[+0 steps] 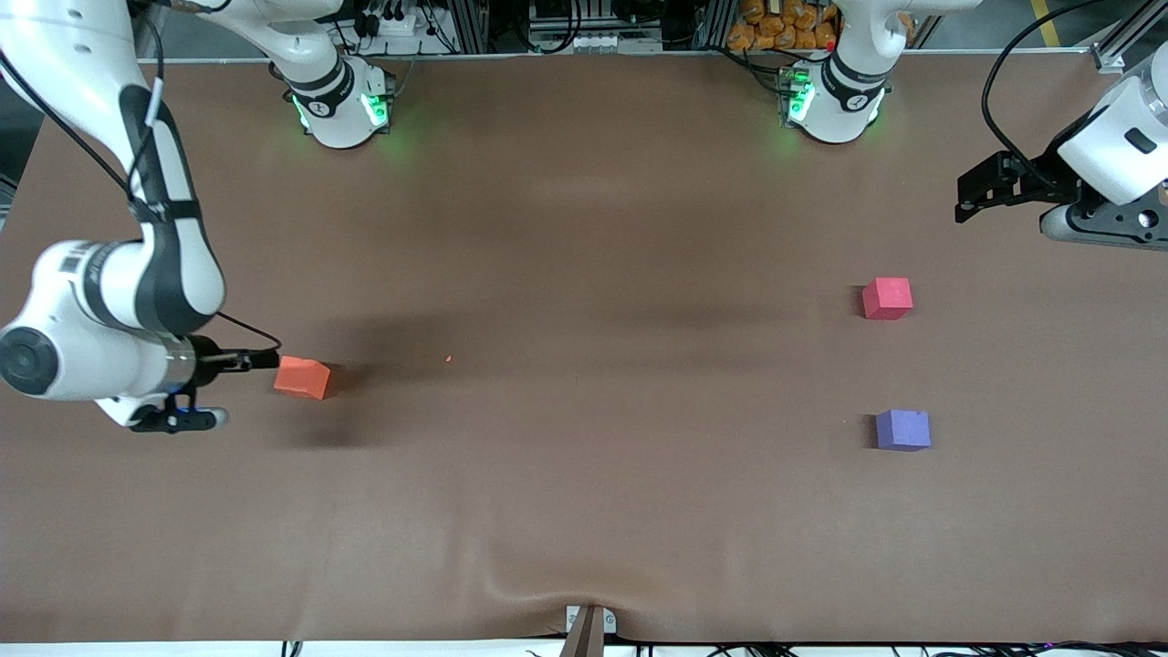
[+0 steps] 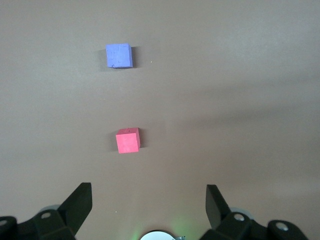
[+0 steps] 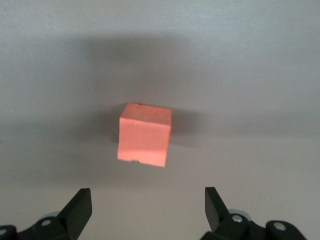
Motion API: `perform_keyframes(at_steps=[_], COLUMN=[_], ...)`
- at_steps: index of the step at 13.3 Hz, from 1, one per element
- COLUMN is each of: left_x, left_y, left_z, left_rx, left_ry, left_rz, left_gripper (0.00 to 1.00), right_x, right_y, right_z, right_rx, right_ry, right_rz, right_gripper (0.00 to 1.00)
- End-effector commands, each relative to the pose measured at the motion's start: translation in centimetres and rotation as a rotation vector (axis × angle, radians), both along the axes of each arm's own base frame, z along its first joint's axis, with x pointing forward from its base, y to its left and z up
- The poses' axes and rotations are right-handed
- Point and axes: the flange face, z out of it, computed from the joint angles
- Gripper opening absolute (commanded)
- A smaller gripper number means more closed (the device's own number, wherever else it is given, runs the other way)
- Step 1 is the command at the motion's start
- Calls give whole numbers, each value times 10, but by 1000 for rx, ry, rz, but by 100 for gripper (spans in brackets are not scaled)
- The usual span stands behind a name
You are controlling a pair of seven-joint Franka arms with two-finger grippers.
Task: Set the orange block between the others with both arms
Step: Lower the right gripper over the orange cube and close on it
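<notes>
The orange block (image 1: 302, 377) lies on the brown table toward the right arm's end. My right gripper (image 1: 260, 360) is well above the table near it and open. In the right wrist view the orange block (image 3: 144, 135) sits just ahead of the right gripper (image 3: 148, 202), not between its fingers. The others stand toward the left arm's end: a pinkish-red cube (image 1: 887, 298) and, nearer the front camera, a purple cube (image 1: 903, 430), with a bare gap between them. My left gripper (image 1: 975, 196) hangs open and empty over bare table by that end. From the left gripper (image 2: 149, 200) I see the pinkish-red cube (image 2: 128, 140) and the purple cube (image 2: 119, 55).
A brown mat (image 1: 584, 228) covers the table and has a wrinkle at its front edge (image 1: 589, 593). A tiny orange crumb (image 1: 448, 359) lies mid-table. The arms' bases (image 1: 342, 105) (image 1: 835, 100) stand along the back edge.
</notes>
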Motion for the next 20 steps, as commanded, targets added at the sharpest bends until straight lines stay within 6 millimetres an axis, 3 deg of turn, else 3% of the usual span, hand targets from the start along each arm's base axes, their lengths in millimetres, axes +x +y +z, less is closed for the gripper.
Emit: perform_keyframes(at_steps=[1, 4, 7, 20], left_x=[-4, -4, -4, 2], left_y=[2, 1, 0, 19], left_z=[6, 6, 6, 5], left_rx=[10, 10, 8, 59], left_ry=[-6, -8, -8, -27], left_rz=[3, 1, 0, 31], left_gripper=[100, 100, 100, 100], right_x=[6, 9, 8, -1], right_y=[3, 1, 2, 6], right_z=[-25, -55, -72, -110], right_rx=[35, 23, 27, 34], right_ry=[-2, -6, 13, 34], right_rz=[-31, -36, -43, -59], right_gripper=[100, 100, 100, 100])
